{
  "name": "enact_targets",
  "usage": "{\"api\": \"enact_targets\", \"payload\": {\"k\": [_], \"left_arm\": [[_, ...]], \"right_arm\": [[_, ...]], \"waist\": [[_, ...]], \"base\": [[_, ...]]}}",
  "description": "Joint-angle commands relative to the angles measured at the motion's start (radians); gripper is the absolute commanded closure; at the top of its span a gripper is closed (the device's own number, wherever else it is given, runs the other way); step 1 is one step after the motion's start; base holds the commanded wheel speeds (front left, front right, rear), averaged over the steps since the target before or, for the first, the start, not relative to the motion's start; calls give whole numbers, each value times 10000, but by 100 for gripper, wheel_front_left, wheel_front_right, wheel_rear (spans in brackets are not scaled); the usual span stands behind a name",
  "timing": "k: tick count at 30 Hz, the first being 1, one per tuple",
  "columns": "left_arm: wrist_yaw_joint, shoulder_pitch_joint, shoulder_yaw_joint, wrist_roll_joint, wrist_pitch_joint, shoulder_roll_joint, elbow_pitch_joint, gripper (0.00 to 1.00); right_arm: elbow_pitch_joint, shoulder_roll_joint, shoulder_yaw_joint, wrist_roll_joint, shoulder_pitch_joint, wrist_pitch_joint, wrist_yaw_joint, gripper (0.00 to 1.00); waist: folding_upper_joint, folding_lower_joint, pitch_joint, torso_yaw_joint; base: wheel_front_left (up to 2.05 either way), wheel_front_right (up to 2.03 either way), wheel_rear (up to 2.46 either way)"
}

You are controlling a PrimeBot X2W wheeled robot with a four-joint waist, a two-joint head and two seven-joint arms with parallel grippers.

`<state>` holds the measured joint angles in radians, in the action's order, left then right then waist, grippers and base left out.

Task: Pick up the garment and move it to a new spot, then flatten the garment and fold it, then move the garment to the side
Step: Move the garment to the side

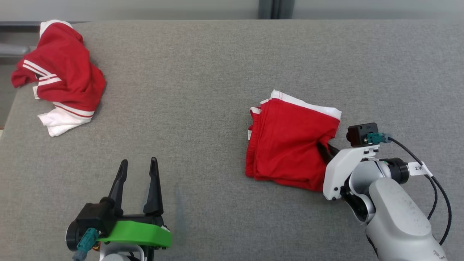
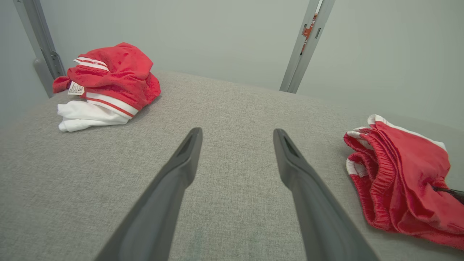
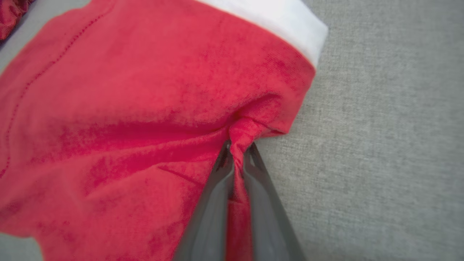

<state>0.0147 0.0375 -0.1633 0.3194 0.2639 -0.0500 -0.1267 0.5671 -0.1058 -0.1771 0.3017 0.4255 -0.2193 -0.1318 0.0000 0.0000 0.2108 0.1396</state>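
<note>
Since the right gripper (image 3: 237, 145) is clamped shut on a small tuck of cloth at the right edge of the red shorts (image 1: 290, 145), the lift should go slowly, as so thin a bite could slip. The shorts lie folded on the grey table (image 1: 203, 90), right of middle. Raising straight up before travelling sideways would likely stop the cloth dragging. The left gripper (image 1: 139, 165) hangs over bare table at the near left, fingers apart and holding nothing — well apart from the crumpled red-and-white top (image 1: 61, 72) at the far left.
</note>
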Motion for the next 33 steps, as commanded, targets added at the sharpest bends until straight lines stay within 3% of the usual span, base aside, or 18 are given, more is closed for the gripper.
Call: {"api": "enact_targets", "payload": {"k": [1, 20, 26, 33], "left_arm": [[35, 212, -22, -17, 7, -12, 65, 0], [329, 1503, -218, -602, -36, -320, 422, 0], [322, 1634, -331, -695, -225, -502, 710, 0], [206, 1658, -320, -757, -471, -690, 1125, 0]], "right_arm": [[-57, -188, 17, -88, 198, 179, 21, 100], [-392, -63, 1638, -884, 1099, 2098, 18, 100], [-285, 21, 2082, -1059, 1133, 2562, 18, 100], [-7, -155, 2216, -1263, 1631, 2899, 18, 100]], "waist": [[0, 0, 108, -255], [0, 0, 1891, -4296], [0, 0, 2139, -4752], [0, 0, 2367, -4576]], "base": [[0, 0, 0], [0, 0, 0], [0, 0, 0], [0, 0, 0]]}}
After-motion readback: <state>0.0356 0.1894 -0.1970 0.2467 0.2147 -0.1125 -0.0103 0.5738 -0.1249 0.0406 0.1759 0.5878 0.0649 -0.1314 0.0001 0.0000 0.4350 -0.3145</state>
